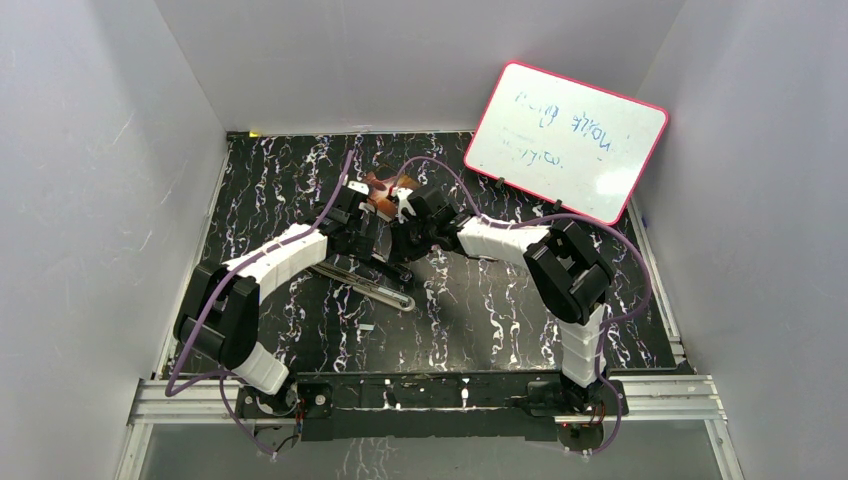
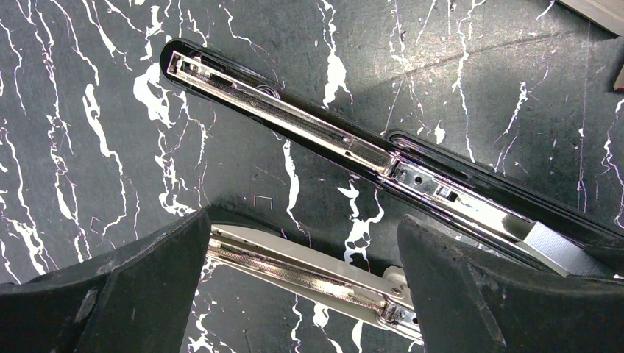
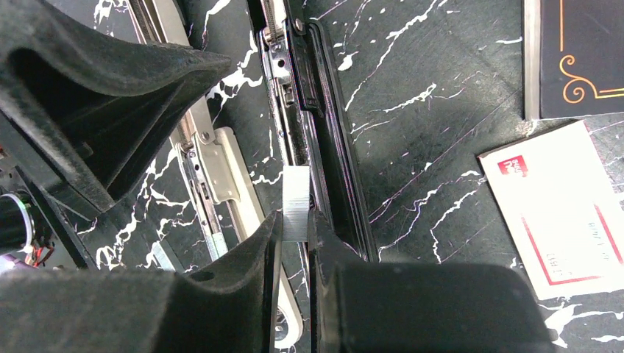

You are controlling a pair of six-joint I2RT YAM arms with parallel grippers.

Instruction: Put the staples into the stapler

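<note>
My right fingers (image 3: 254, 294) are clenched on a short silver-grey strip of staples (image 3: 296, 200). I grip it by its near end, so the ribbed length sticks out ahead of the tips. The strip sits right over the opened black stapler (image 2: 294, 121), toward the front end of its chrome channel (image 2: 243, 88). I cannot tell whether it already rests in that channel or hangs just above it.

My left fingers (image 2: 147, 294) are released and spread wide, straddling a second, cream-coloured stapler without touching it. The white-and-red staple box (image 3: 563, 213) lies well off to the side on the counter (image 3: 441, 110).

As I judge it, the step in hand is seating the strip. To do it well I should:
- line the strip up along the channel, not skewed across its wall;
- keep it level, legs down, and lower it until both rows drop inside;
- let go only once it lies flat.

A tilt risks jamming it against the black edge or snapping the strip. If the stapler slides, my left fingers could steady it.
</note>
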